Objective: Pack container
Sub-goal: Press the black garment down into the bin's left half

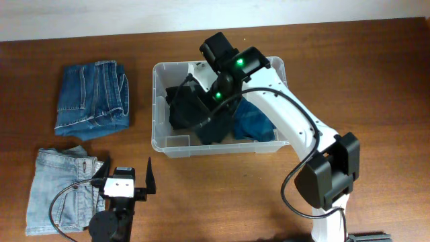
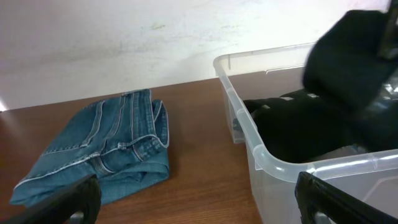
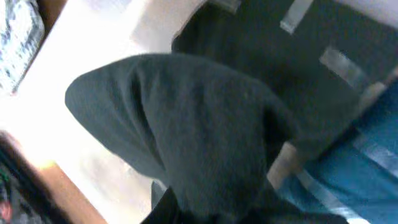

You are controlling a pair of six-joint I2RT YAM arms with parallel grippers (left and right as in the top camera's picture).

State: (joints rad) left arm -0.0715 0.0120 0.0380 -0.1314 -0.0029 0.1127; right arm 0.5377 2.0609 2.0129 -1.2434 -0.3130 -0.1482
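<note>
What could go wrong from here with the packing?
1. The black garment is bunched high against the right arm inside the container; withdrawing may drag it back over the rim.
2. With the blue garment it already covers most of the floor, and the dark jeans and light jeans are still outside: they may not fit flat.

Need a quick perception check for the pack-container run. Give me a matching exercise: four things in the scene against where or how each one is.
Things:
1. dark blue jeans
2. light blue jeans
3. black garment
4. left gripper

Place or state:
a. inside the clear container
b. open, holding nothing
c. folded on the table, left of the container
d. front left of the table, partly hidden by the left arm

Pairs: 1-c, 2-d, 3-a, 4-b
</note>
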